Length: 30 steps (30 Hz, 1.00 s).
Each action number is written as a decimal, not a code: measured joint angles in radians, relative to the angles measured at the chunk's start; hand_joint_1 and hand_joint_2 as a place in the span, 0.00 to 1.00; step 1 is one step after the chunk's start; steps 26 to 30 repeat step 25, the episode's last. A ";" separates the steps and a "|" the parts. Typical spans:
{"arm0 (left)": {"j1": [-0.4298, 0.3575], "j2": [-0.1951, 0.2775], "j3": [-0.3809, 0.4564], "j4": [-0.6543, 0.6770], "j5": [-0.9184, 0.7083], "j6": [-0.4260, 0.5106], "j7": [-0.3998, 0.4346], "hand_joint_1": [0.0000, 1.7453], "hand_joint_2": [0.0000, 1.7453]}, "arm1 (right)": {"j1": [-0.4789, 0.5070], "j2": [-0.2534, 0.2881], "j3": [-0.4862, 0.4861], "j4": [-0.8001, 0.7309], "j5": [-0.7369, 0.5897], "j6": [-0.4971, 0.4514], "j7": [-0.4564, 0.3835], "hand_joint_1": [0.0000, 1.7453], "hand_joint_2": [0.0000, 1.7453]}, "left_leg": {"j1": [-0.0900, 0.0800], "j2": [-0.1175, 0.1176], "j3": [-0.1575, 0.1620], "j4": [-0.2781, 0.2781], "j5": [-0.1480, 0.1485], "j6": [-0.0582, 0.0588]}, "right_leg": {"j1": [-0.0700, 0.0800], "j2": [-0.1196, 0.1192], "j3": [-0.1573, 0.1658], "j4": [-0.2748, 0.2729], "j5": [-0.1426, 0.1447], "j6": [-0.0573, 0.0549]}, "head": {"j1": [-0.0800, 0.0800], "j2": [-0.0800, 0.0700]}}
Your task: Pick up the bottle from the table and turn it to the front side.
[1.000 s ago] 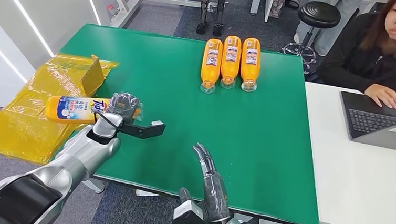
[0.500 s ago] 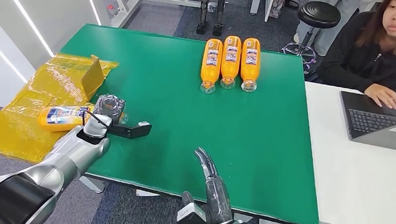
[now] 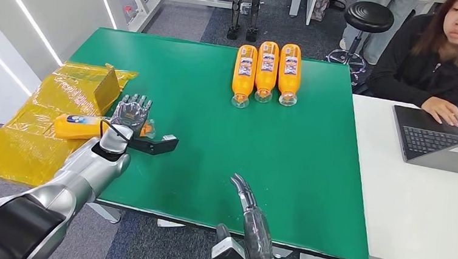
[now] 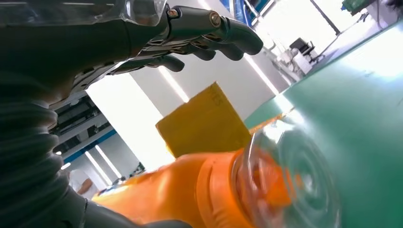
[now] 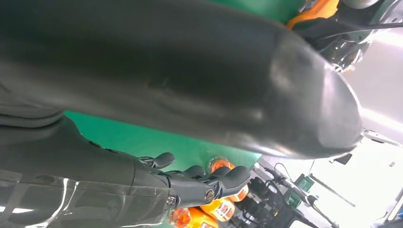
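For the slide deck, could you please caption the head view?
Left hand opens above an orange bottle at the green table's edge; three bottles lie beyond.

An orange bottle (image 3: 79, 126) with a blue-and-white label is seen on yellow wrap (image 3: 38, 122). Three orange bottles (image 3: 267, 67) are laid on the green table (image 3: 310, 153). A silver arm (image 3: 86, 174) is shown.

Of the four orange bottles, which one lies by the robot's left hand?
The lone bottle on the yellow plastic at the table's left edge, beside the open left hand; the other three lie in a row at the far side.
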 joint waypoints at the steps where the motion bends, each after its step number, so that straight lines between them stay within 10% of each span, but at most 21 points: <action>1: -0.002 -0.002 0.000 0.000 0.000 0.016 -0.003 0.00 1.00 | 0.001 0.000 -0.001 0.000 -0.002 0.000 -0.001 0.00 0.00 | 0.000 0.000 0.000 0.000 0.000 0.000 | 0.000 0.000 0.000 0.000 0.000 0.000 | 0.000 0.000; 15: -0.010 -0.023 0.001 0.000 0.007 0.091 -0.033 0.00 1.00 | 0.010 0.000 -0.011 -0.003 -0.003 -0.002 -0.004 0.00 0.00 | 0.000 0.000 0.000 0.000 0.000 0.000 | 0.000 0.000 0.000 0.000 0.000 0.000 | 0.000 0.000; 22: 0.046 -0.107 0.074 -0.080 0.187 0.457 -0.331 0.00 1.00 | 0.042 -0.003 -0.045 -0.012 -0.003 -0.058 -0.009 0.00 0.00 | -0.001 -0.001 0.000 0.000 0.000 0.001 | -0.001 -0.002 0.001 -0.001 0.000 0.000 | 0.000 0.000; 25: 0.131 -0.143 0.116 -0.212 0.381 0.457 -0.491 0.00 1.00 | 0.072 -0.007 -0.075 -0.031 -0.001 -0.088 -0.014 0.00 0.00 | -0.002 0.001 0.000 0.000 -0.002 0.001 | -0.001 0.000 0.001 -0.002 0.000 0.000 | 0.000 0.000; 30: 0.131 -0.143 0.116 -0.212 0.381 0.457 -0.491 0.00 1.00 | 0.072 -0.007 -0.075 -0.031 -0.001 -0.088 -0.014 0.00 0.00 | -0.002 0.001 0.000 0.000 -0.002 0.001 | -0.001 0.000 0.001 -0.002 0.000 0.000 | 0.000 0.000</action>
